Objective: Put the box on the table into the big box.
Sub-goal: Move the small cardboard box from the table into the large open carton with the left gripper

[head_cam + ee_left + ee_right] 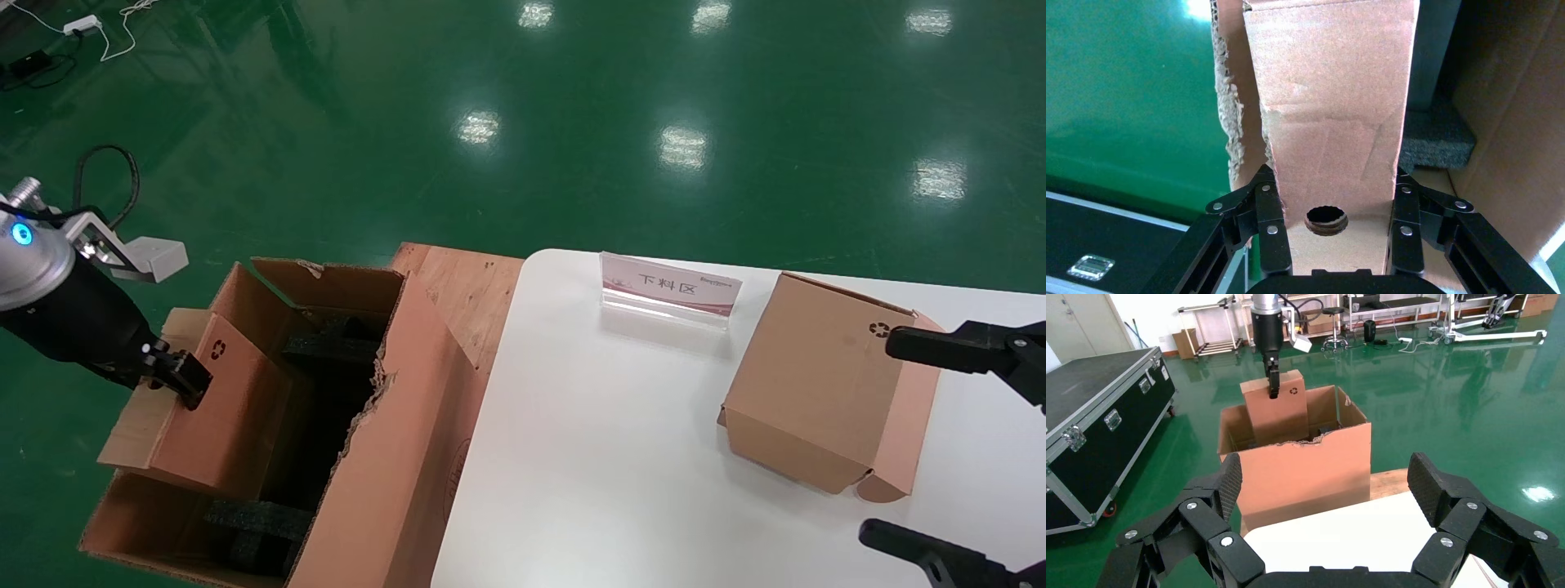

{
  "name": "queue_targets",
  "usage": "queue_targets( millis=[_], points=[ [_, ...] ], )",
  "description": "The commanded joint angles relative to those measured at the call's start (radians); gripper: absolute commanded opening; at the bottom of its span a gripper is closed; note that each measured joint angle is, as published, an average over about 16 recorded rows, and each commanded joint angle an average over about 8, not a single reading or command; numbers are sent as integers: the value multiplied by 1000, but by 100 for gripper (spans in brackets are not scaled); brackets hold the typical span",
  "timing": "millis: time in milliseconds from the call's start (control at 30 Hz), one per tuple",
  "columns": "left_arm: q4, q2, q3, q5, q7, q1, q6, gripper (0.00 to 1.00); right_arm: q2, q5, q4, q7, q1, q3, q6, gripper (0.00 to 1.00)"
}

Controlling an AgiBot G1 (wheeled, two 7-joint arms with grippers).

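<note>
One arm works: the left gripper [181,377] is clamped on the box [214,408], its fingers [1269,226] pressing both faces, holding it upright and partly lowered into the big box [392,457] just below it. By my reading this is the placing step, nearly done. Next the gripper should lower a little further, keeping clear of the foam [253,527] and torn rim beside it, then let go and lift out. Over the table [605,425], the right gripper [1324,502] waits with jaws spread wide, beside a chunky carton [825,384].
</note>
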Motion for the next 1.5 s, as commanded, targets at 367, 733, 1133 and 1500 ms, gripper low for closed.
queue_targets(
  millis=[367,733,1133,1500],
  points=[
    [24,-12,-28,-9,26,76,-91,0,0,0,0,0,0,0,0,100],
    [38,-18,-56,-6,66,84,-127,0,0,0,0,0,0,0,0,100],
    [38,-22,-88,19,78,46,-115,0,0,0,0,0,0,0,0,100],
    [20,-30,-84,40,67,26,-98,0,0,0,0,0,0,0,0,100]
  ],
)
